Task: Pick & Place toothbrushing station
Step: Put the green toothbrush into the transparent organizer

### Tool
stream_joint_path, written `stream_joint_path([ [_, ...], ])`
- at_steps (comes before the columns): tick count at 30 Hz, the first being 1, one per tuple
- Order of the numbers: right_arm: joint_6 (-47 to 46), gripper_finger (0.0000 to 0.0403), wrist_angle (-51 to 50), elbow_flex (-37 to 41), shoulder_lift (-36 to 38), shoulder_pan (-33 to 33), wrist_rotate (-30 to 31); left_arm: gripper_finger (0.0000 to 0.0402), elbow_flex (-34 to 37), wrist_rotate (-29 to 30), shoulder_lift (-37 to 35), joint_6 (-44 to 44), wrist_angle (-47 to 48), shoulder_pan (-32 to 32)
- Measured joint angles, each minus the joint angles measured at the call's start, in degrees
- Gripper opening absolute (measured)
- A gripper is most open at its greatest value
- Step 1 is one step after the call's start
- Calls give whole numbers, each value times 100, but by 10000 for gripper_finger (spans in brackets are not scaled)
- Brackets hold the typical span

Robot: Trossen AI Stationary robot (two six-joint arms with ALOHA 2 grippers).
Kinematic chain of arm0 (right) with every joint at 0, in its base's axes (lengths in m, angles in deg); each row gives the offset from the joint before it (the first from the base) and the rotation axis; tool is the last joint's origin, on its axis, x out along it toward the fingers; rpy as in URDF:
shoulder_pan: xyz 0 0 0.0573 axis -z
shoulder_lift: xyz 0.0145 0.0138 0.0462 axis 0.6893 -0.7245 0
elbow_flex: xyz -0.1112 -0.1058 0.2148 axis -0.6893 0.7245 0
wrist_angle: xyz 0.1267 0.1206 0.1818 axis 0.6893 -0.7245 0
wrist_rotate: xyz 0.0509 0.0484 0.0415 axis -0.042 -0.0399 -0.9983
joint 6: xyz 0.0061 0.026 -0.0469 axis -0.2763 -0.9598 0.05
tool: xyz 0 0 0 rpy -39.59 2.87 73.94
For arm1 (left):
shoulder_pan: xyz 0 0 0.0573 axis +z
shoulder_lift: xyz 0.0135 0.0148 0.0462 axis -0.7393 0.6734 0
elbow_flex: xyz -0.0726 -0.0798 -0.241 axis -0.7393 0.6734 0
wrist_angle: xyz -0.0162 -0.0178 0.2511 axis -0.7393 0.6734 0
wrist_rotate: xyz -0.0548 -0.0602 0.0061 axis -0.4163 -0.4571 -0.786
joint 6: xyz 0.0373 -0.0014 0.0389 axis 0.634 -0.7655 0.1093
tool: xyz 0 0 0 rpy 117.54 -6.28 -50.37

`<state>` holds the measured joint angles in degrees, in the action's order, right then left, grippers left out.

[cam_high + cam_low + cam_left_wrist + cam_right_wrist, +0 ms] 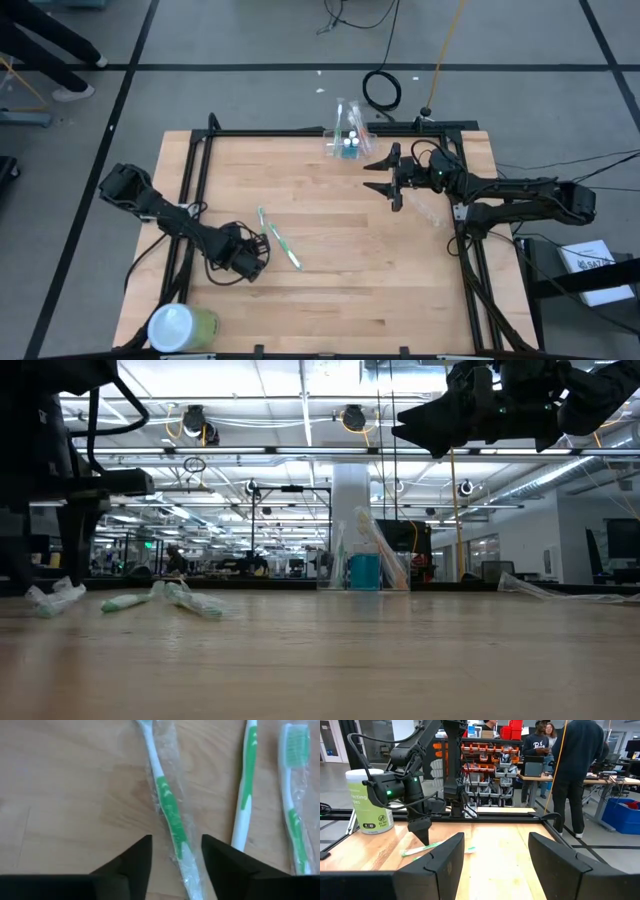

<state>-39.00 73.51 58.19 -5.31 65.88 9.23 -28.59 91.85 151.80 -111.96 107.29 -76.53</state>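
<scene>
Toothbrushes (pixel 280 238) lie on counter (pixel 330 290), not yet in toothbrushing station (pixel 347 133), which stands at far edge. Most of task seems left. Left tool (pixel 262 245) low over wrapped brush (pixel 170 810), fingers spread, nothing pinched. Right tool (pixel 385 178) spread, empty, raised near station. Left wrist view alone shows three brushes; low view alone shows right tool high above counter.

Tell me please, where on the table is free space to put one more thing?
The middle, between the toothbrushes and the right tool, is bare, and so is the near right part. It is crowded around the left tool, beside the green cylinder, and at the clear holder on the far edge.
</scene>
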Motion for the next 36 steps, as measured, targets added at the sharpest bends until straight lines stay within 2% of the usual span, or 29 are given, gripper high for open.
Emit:
stream_joint_path([
  [5, 2, 212, 0, 0, 0, 0, 0, 217, 0, -171, 1, 40, -95, 77],
  [10, 0, 212, 2, 0, 0, 0, 0, 217, -2, -302, 191, 86, -182, 184],
  [13, -2, 212, 0, 0, 0, 0, 0, 202, -9, -536, 319, 211, -272, 245],
  [19, -2, 212, 2, 0, 0, 0, 0, 157, -11, -625, 360, 380, -345, 334],
  [31, -7, 212, -18, 0, 0, 0, 1, 20, 1, -618, 296, 1246, -380, 450],
  [36, -7, 212, -19, 0, 0, -2, 30, 29, 2, -120, -31, 1790, -373, 544],
])
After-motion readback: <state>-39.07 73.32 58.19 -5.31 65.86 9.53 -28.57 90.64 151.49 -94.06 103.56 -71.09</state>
